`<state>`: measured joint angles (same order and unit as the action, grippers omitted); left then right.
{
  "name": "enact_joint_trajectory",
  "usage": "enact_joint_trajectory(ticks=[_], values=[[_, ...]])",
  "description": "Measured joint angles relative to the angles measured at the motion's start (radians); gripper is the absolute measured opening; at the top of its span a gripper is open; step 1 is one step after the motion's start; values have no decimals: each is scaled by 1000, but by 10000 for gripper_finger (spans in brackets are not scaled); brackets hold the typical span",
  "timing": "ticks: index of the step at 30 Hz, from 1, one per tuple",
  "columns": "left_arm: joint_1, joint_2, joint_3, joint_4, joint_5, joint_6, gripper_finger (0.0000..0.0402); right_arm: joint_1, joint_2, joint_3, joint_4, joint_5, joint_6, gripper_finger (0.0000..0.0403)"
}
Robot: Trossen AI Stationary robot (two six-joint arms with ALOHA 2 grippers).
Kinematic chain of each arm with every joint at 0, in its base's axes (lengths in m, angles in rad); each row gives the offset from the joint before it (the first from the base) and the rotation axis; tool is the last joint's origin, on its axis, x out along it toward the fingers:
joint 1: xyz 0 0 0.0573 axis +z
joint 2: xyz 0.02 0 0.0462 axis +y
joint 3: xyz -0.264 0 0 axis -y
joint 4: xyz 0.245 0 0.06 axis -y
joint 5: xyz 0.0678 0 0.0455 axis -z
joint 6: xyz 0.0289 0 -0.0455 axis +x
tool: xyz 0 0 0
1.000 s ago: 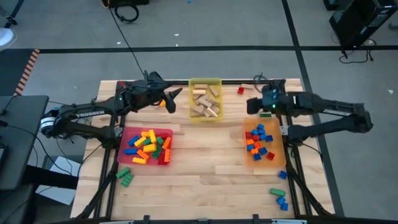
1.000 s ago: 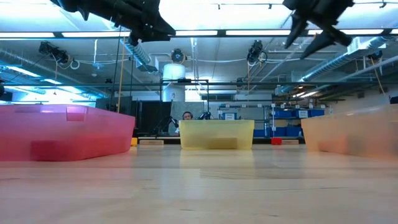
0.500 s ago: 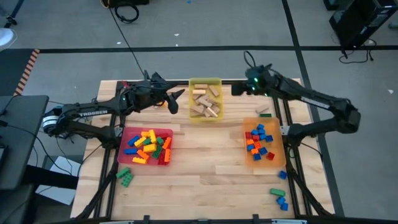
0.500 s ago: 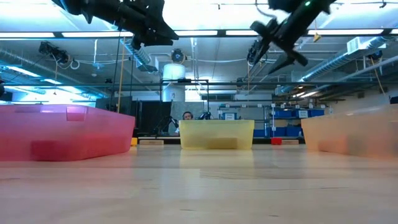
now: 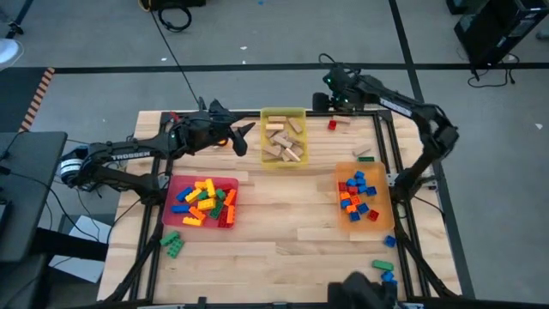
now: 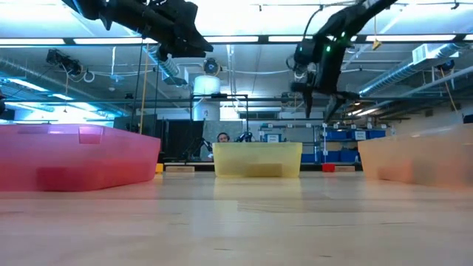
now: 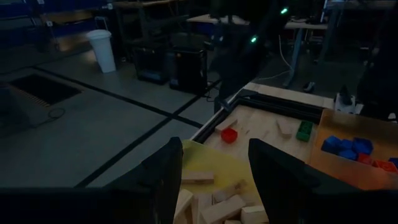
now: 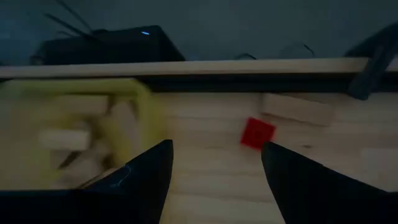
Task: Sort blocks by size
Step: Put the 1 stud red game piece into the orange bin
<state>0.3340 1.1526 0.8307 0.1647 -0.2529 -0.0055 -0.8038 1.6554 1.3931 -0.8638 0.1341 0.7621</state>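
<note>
With its fingers spread and empty, the right end effector (image 8: 214, 186) hung above the small red brick (image 8: 257, 132) and should descend squarely over it before closing.

The table (image 5: 283, 232) is pale wood laid in butcher-block strips, with a smooth satin finish that catches a soft sheen in the low view. Just beside the left claw (image 5: 246, 137), the yellow tray (image 5: 283, 112) is translucent plastic, slightly frosted; the wooden blocks (image 5: 283, 142) in it are bare tan wood, matt and unpainted. The red tray (image 5: 171, 184) and orange tray (image 5: 388, 206) are the same cloudy plastic. The studded bricks (image 5: 204, 202) are glossy moulded plastic in bright colours, as is the small red brick (image 8: 257, 132) ahead of the right claw (image 8: 214, 168). Both claws have dark, matt fingers. The floor (image 5: 274, 34) around looks matt grey.
</note>
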Motion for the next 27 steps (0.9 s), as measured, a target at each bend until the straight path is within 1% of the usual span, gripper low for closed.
enact_joint_trajectory(ticks=[8, 12, 21, 27], values=[[0, 0, 0, -2, -1, 1, 193, -75, 143, 12, -44, -20, 31, 268], [0, 0, 0, -9, -1, 3, 193, -96, 202, 12, -62, -59, 54, 277], [0, 0, 0, -7, -12, 31, 193, -90, 306, 12, -68, -90, 69, 295], [0, 0, 0, -18, -25, 31, 193, -89, 351, 12, -42, -80, 81, 290]])
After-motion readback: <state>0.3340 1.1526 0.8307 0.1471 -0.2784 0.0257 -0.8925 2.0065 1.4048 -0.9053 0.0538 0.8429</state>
